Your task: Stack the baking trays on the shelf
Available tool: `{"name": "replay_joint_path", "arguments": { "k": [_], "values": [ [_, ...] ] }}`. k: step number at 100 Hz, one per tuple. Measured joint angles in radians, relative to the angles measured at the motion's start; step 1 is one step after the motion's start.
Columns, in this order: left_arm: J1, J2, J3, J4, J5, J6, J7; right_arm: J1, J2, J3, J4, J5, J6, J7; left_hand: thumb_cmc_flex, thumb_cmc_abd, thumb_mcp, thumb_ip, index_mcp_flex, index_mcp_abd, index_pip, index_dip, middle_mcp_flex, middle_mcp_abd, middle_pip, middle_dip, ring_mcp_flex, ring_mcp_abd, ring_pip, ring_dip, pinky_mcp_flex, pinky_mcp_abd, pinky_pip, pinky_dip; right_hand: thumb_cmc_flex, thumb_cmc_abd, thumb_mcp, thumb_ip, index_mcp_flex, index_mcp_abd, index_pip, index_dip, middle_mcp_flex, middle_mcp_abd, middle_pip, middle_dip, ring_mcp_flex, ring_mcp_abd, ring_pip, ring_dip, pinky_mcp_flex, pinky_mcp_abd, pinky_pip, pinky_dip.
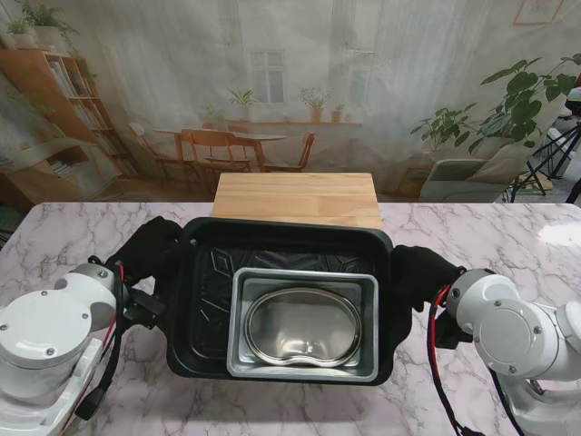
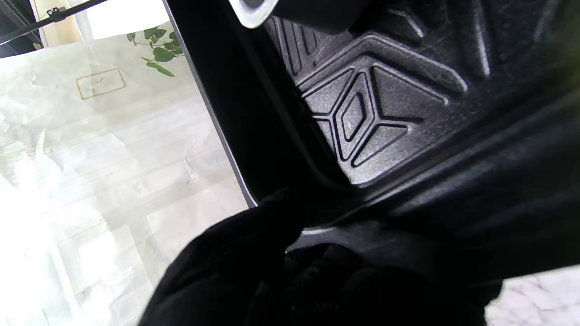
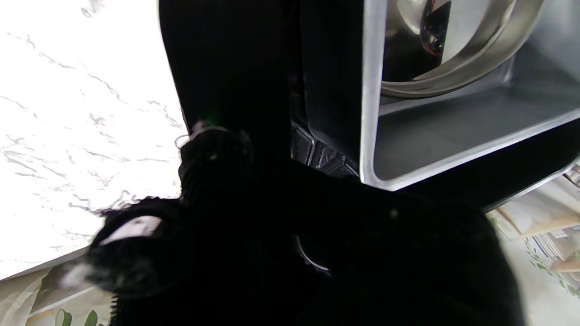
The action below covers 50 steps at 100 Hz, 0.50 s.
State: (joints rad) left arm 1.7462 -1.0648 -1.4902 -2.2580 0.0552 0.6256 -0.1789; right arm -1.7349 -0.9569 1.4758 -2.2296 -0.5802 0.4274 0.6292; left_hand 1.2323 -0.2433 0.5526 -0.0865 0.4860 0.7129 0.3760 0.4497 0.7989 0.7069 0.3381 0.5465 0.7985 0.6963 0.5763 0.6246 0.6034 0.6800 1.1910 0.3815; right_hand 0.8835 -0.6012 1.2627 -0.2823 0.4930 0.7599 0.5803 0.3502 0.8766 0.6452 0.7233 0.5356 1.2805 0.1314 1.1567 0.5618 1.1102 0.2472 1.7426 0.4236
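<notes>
Black baking tray (image 1: 201, 300), large, with a raised geometric pattern on its floor, sits between my two hands, in front of me. It looks lifted off the marble table (image 1: 54, 241), though I cannot tell the gap for certain. Its far rim lies just at the near edge of the wooden shelf (image 1: 300, 200); whether it touches the board I cannot tell.

Nested inside, toward my near right: a silver rectangular tray (image 1: 238, 322), and inside that a shiny oval steel pan (image 1: 304, 327). Both lie flat within the black tray's walls.

Left hand (image 1: 150, 250), black-gloved, is at the tray's left wall. Left wrist view: gloved fingers (image 2: 253, 240) curl over the black rim (image 2: 235, 104), thumb side pressed against the lip, patterned floor (image 2: 362, 113) and a corner of the silver tray (image 2: 251, 13) beyond. Closed on the rim.

Right hand (image 1: 419, 272), also gloved, is at the right wall. Right wrist view: fingers (image 3: 213, 158) wrapped against the black tray's outer side (image 3: 226, 68), with the silver tray's corner (image 3: 376, 176) and the steel pan's curve (image 3: 476, 68) inside. Grip reads as clamped on the wall; individual fingertips are lost in black on black.

Marble top is white with grey veins. A printed room backdrop (image 1: 272, 82) hangs behind the shelf.
</notes>
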Motion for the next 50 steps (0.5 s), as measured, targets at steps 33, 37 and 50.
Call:
{"name": "replay_joint_path", "arguments": {
  "k": [33,37,50],
  "values": [
    [-0.091,-0.004,0.017,0.034,-0.021,0.049,0.025,0.118,0.007,-0.053,0.003,0.045,0.103,-0.017,0.0,0.0,0.001,0.0,0.0,0.0,-0.016,0.0,0.011,0.013,0.002,0.007,0.007,0.028,-0.004,0.0,0.004,0.041,-0.019,-0.025,0.0,0.0,0.001,0.0,0.0,0.001,0.0,-0.001,-0.005,0.009,-0.002,0.0,0.0,-0.002,0.002,0.0,0.0,-0.002,0.0,0.002],
    [-0.104,-0.005,0.022,0.043,-0.025,0.056,0.029,0.137,0.009,-0.065,0.003,0.046,0.121,-0.017,0.0,0.0,0.001,0.0,0.0,0.0,-0.016,0.0,0.012,0.013,0.002,0.007,0.009,0.028,-0.005,0.0,0.005,0.042,-0.022,-0.025,0.0,0.0,0.001,0.0,0.0,0.002,0.0,-0.001,-0.005,0.01,-0.002,0.0,0.0,-0.002,0.002,0.0,0.0,-0.002,0.0,0.003],
    [-0.152,-0.007,0.043,0.078,-0.031,0.099,0.044,0.21,0.014,-0.112,0.027,0.06,0.161,-0.031,0.0,-0.001,0.023,0.0,-0.001,0.0,-0.016,0.001,0.015,0.013,0.002,0.014,0.011,0.028,-0.01,-0.001,0.008,0.042,-0.052,-0.027,0.0,0.0,0.001,0.0,0.0,0.002,0.0,-0.001,-0.005,0.01,-0.002,0.0,0.0,-0.009,0.002,0.001,0.001,-0.009,0.0,0.003]
  ]
}}
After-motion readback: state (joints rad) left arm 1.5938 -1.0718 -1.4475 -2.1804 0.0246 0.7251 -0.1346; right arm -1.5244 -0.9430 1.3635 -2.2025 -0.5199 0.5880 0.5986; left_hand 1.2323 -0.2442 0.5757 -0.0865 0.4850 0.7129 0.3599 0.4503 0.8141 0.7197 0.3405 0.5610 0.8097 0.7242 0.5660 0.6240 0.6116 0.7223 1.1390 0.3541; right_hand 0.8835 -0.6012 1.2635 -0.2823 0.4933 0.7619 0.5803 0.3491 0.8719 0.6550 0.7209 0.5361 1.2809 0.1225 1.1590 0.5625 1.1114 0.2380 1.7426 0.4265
